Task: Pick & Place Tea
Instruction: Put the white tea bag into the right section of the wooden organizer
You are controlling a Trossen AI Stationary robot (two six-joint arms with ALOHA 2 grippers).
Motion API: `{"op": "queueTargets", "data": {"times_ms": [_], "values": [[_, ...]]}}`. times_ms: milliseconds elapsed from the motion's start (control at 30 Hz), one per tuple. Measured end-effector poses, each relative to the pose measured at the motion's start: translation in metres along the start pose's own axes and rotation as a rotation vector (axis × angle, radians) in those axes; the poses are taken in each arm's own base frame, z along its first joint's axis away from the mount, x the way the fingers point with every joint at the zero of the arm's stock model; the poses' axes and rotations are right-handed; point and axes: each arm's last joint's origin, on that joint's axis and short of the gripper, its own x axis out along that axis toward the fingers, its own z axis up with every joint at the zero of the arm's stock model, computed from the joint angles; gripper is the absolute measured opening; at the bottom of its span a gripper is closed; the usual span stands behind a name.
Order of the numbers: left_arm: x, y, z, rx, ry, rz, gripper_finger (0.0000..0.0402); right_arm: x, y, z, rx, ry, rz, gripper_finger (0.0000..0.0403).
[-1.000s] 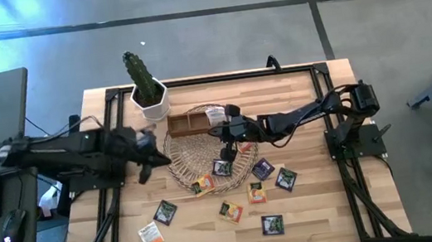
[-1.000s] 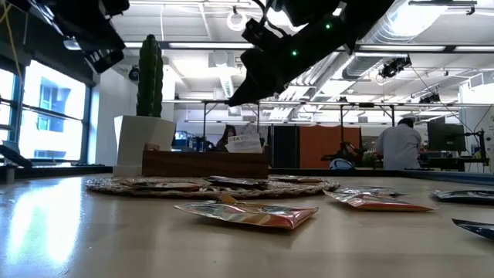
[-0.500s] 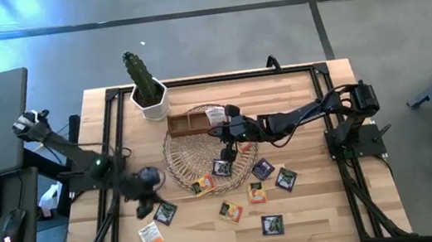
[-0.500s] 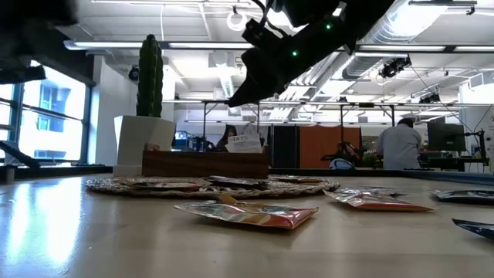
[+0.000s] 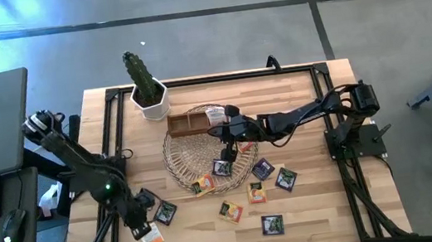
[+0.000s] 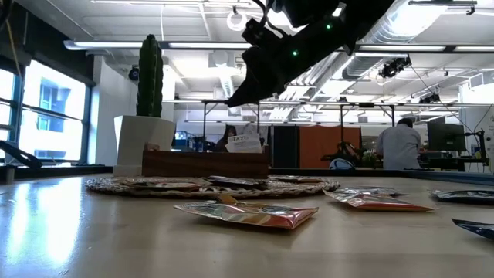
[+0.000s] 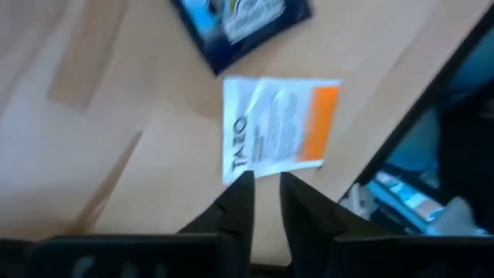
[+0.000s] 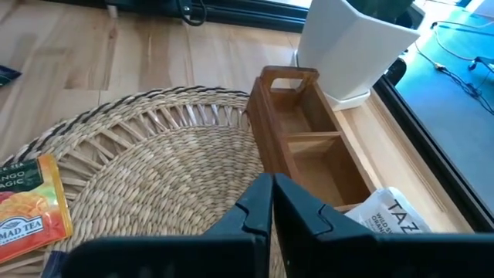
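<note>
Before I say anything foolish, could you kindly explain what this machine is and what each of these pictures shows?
It is a table-top robot with two dark jointed arms, each ending in a two-finger hand. One picture looks straight down, one looks level across the table, and two come from cameras on the wrists. On the wooden table lie small tea sachets, a round wicker mat, a brown compartment box and a potted cactus. The left hand hovers near the table's front left, its fingers slightly apart just short of an orange-and-white sachet. The right hand hangs over the mat, fingers closed, holding nothing.
</note>
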Motion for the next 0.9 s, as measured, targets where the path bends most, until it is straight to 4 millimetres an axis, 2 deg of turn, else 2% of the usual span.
{"op": "queueTargets", "data": {"times_ms": [167,333,567,733,833,900], "values": [[0.019,0.0,-0.006,0.012,0.045,0.077,0.0112,0.0,0.0,0.0,0.0,0.0,0.0,0.0003],[0.035,-0.003,-0.006,-0.001,0.038,0.103,0.0126,0.0,0.0,0.0,0.0,-0.001,0.0,0.0008],[0.056,-0.004,-0.002,-0.017,0.054,0.145,0.0127,0.0,0.0,0.0,0.0,-0.001,0.0,0.001],[0.064,-0.002,-0.001,-0.027,0.093,0.182,0.0126,0.0,0.0,0.0,0.0,-0.001,0.001,0.0003],[0.064,-0.001,-0.002,-0.001,0.106,0.188,0.011,0.0,0.0,0.0,0.0,-0.001,0.001,0.0004],[0.064,0.0,-0.002,0.021,0.109,0.191,0.0085,0.0,0.0,0.0,0.012,-0.001,0.002,0.0009]]}}
